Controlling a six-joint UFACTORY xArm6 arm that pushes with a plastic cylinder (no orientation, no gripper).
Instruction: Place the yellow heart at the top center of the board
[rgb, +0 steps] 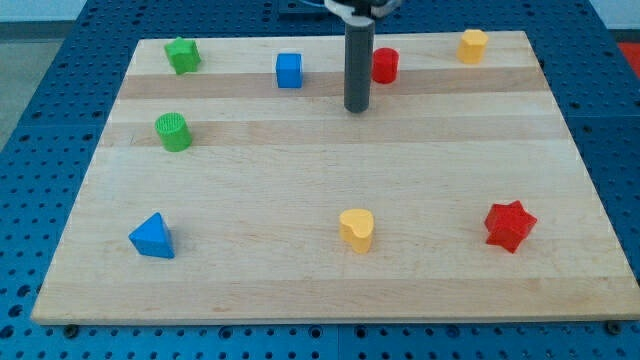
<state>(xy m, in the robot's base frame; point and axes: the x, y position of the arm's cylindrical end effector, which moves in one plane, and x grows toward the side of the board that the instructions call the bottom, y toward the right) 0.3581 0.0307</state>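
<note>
The yellow heart (357, 229) lies near the bottom middle of the wooden board (330, 170). My tip (357, 108) stands near the top centre, well above the heart in the view and apart from it. The tip is just left of and below the red cylinder (385, 65), and to the right of the blue cube (289, 70). It touches no block.
A green star (183, 55) sits at the top left and a yellow hexagonal block (473, 45) at the top right. A green cylinder (173, 131) is at the left, a blue triangle (152, 237) at the bottom left, a red star (509, 225) at the bottom right.
</note>
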